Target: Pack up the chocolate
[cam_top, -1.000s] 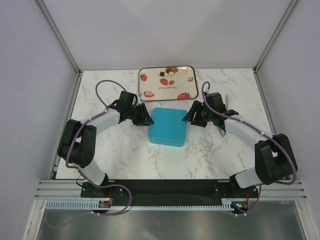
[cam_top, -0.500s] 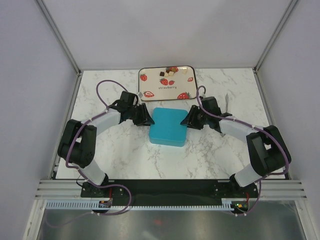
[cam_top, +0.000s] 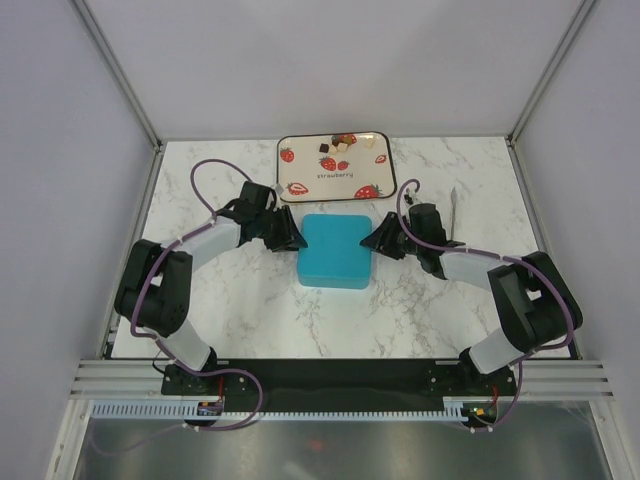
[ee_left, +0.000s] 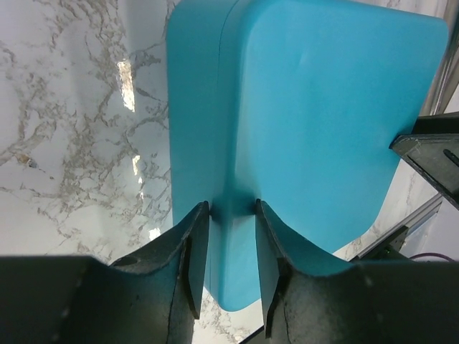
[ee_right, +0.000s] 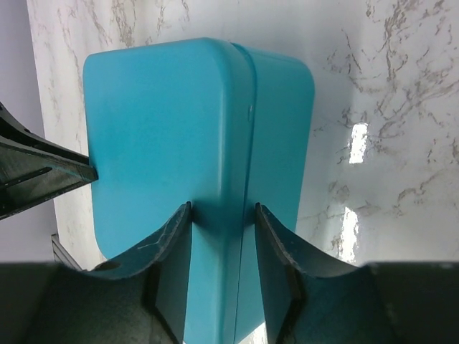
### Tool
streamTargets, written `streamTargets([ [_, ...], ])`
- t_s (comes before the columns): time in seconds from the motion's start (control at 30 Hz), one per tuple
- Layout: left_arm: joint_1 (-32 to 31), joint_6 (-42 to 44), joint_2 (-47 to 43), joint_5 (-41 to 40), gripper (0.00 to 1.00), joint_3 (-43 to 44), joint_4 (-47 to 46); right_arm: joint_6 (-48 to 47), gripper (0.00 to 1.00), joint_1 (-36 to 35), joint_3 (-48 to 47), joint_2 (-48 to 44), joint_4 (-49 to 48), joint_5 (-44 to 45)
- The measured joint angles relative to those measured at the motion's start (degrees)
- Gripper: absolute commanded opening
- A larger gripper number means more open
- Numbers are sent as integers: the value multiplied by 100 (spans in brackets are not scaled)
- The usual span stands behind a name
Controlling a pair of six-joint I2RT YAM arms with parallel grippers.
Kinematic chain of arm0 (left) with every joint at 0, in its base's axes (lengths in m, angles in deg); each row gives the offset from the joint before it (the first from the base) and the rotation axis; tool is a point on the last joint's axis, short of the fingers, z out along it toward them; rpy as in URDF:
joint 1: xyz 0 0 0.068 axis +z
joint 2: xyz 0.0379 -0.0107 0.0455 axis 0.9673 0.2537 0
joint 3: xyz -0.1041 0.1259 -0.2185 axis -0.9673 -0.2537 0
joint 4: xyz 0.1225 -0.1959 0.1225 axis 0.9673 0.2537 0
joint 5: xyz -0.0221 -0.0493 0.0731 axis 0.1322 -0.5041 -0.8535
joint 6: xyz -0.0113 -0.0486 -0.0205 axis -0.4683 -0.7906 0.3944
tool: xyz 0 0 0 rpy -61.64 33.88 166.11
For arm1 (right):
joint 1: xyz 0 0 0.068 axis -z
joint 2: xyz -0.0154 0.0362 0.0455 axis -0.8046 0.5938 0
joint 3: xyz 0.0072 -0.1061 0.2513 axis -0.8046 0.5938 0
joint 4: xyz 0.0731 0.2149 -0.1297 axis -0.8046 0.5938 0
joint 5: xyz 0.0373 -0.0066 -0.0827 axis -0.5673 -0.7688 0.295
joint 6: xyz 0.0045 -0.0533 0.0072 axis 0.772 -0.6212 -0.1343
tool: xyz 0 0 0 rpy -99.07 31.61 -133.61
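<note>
- The chocolate [cam_top: 340, 143] lies in a small cluster at the far end of the strawberry-print tray [cam_top: 300, 172], just behind the closed teal box [cam_top: 336, 252]; none is packed yet
- The left gripper [ee_left: 231, 215] has its fingers clamped on the box's left edge
- The right gripper [ee_right: 223, 215] pinches the opposite edge in the same way
- The step in hand looks like opening the box: raise both sides evenly and slowly so the lid does not jam
- Watch that the base stays on the marble table [cam_top: 250, 310] and does not slide toward the tray
</note>
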Motion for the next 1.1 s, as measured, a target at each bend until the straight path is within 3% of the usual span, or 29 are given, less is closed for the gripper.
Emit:
streamTargets([
  [0.17, -48, 0, -2, -254, 47, 254, 389, -214, 68, 2, -407, -7, 820, 153],
  [0.37, -68, 26, -96, -651, 54, 673, 894, -614, 72, 208, -1165, -162, 2227, 632],
  [0.43, -66, 50, -210, -789, 54, 774, 1032, -717, 63, 299, -1469, -214, 2520, 728],
  [0.47, -66, 63, -302, -861, 53, 824, 1095, -756, 43, 339, -1628, -236, 2597, 741],
  [0.5, -66, 66, -372, -883, 52, 855, 1134, -835, 33, 363, -1794, -243, 2640, 702],
  [0.6, -68, 63, -612, -796, 48, 876, 1137, -835, 13, 365, -2234, -179, 2549, 243],
  [0.83, -72, -15, -610, -319, 46, 496, 743, -310, 9, 337, -2743, 876, 1283, -1178],
  [1.1, -66, -199, -245, -24, 45, -197, 372, 564, 9, 343, -2072, 2114, -369, -2269],
])
